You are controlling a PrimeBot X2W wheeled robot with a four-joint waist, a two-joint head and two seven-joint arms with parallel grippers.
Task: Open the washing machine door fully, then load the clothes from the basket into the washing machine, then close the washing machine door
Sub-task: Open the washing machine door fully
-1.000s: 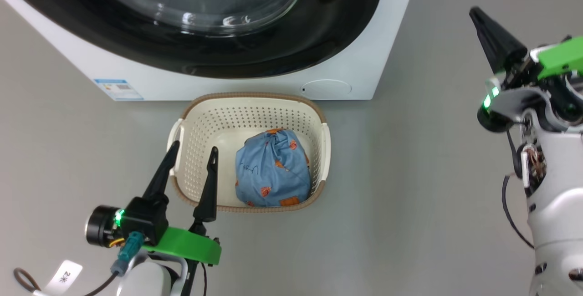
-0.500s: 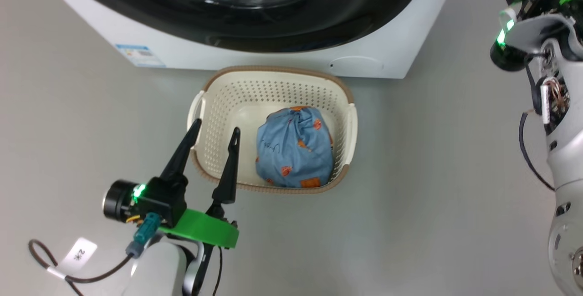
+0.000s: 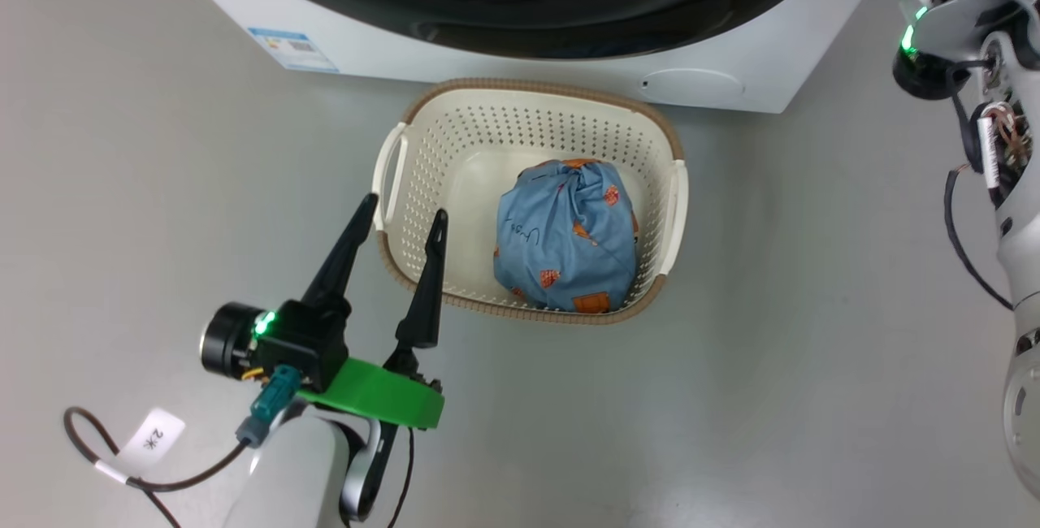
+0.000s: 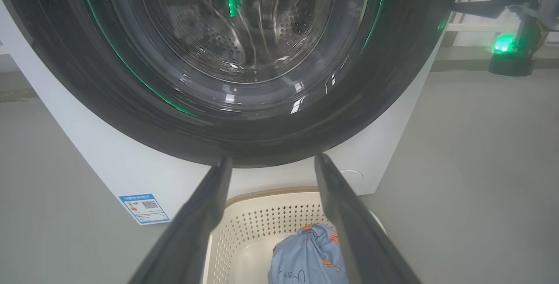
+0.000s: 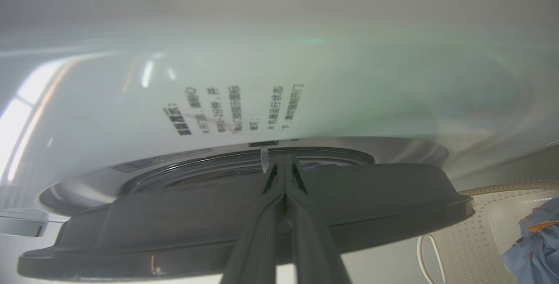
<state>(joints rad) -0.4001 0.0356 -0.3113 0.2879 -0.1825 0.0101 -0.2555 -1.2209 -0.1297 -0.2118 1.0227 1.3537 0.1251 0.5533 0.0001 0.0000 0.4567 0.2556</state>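
Head view, scene: The washing machine (image 3: pixel 504 73) stands with its black door (image 3: pixel 617 16) across its front. The basket (image 3: pixel 528 93) sits on the floor just before the machine, with 1 bundle of clothes (image 3: pixel 566 235) inside.
Head view, left: The left gripper (image 3: pixel 406 207) hovers before the machine on the side of its label sticker (image 3: pixel 292 49), jaws spread, holding nothing.
Head view, right: The right arm (image 3: pixel 1007 211) reaches for the machine's right side, its fingers cut off by the frame.
Left wrist view: The glass window (image 4: pixel 244 35) shows the perforated drum behind. The right gripper (image 4: pixel 465 1) sits at the machine's right edge, level with the door's rim.
Right wrist view: The right gripper's (image 5: pixel 284 161) 2 fingers are pressed together, pinching nothing, tips at the door's rim beneath printed text (image 5: pixel 236 109) on the machine's front.
Step in hand: By the look of it, step 1 of 3, opening the door. The clothes are not yet loaded.
Next move: Likely levering the rim away from the machine and swinging it wide, without slipping off the glossy edge.
Hard to tell: Whether the door is latched or ajar. Blur hides the detail around the fingertips.
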